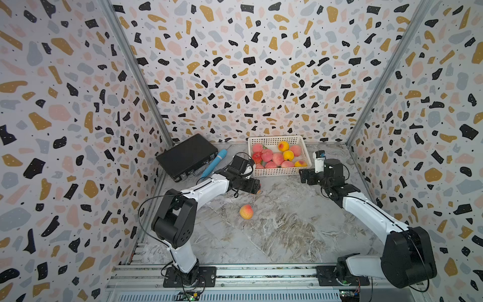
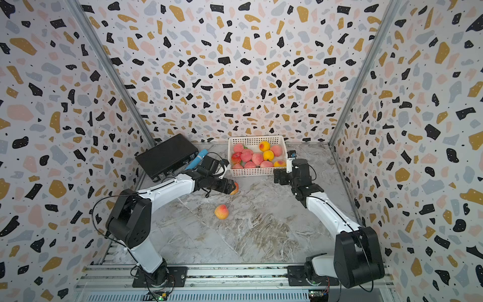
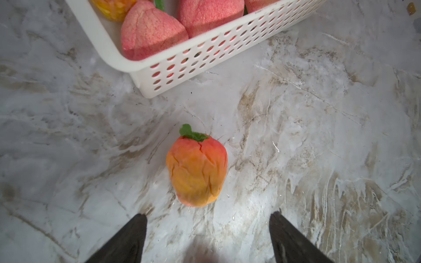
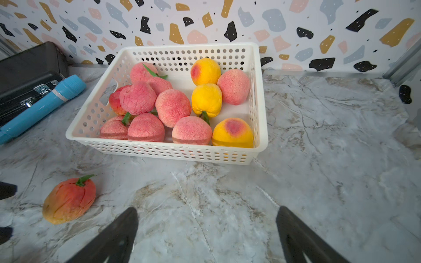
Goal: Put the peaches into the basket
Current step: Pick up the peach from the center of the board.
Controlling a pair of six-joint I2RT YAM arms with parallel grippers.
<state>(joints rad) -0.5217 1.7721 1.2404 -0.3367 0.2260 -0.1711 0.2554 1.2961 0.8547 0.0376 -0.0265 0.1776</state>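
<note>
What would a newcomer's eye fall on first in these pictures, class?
The white basket at the marble table's back, crowded with pink and yellow peaches. Next, two strays outside it: an orange peach just ahead of the open left gripper, and a lone peach mid-table.

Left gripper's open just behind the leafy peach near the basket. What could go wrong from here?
1. The leafy peach lies loose ahead of the open left gripper. A finger nudge could roll it against the basket wall.
2. The basket is shallow and nearly full, so a dropped peach may roll out.
3. The open right gripper sits at the basket's front, so the arms could clash.
</note>
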